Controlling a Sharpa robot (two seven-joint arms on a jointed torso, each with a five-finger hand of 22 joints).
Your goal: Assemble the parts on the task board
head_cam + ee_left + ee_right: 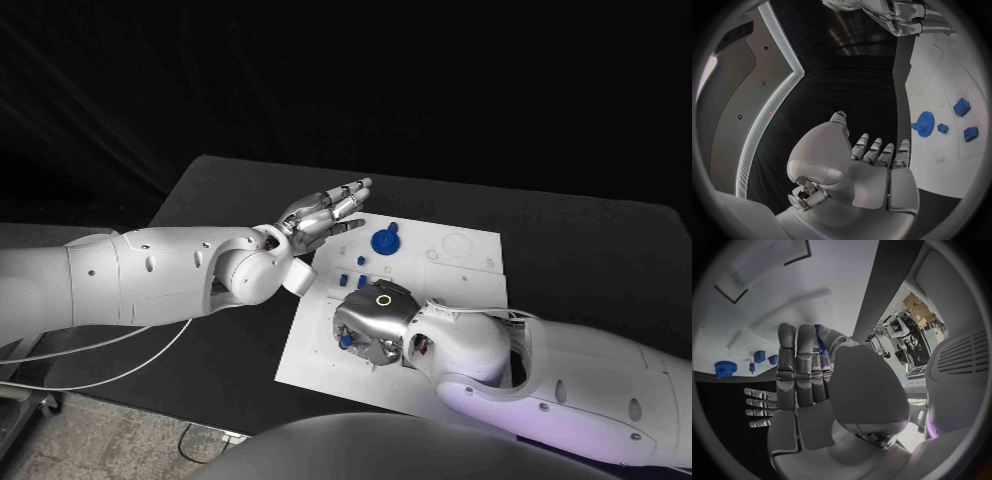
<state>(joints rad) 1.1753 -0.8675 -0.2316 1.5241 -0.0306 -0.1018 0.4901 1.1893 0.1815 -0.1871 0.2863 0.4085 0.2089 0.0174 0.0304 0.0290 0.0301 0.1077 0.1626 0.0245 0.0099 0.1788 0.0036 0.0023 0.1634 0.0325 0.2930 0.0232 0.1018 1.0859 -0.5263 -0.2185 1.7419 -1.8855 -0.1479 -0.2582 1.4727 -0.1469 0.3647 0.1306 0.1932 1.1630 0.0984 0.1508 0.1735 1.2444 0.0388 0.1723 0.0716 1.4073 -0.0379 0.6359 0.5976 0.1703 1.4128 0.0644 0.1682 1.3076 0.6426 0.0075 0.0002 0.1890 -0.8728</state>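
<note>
The task board lay in the middle of the black surface, and the assembly seemed only at its beginning. A blue gear stood near the far part of the board, and three small blue parts lay loose just beside it, toward the middle; I judge these were not yet mounted. The right hand was over the near part of the board, its fingers closed around one blue part, which showed between them. The left hand hovered at the left edge of the board, fingers stretched apart and holding nothing.
</note>
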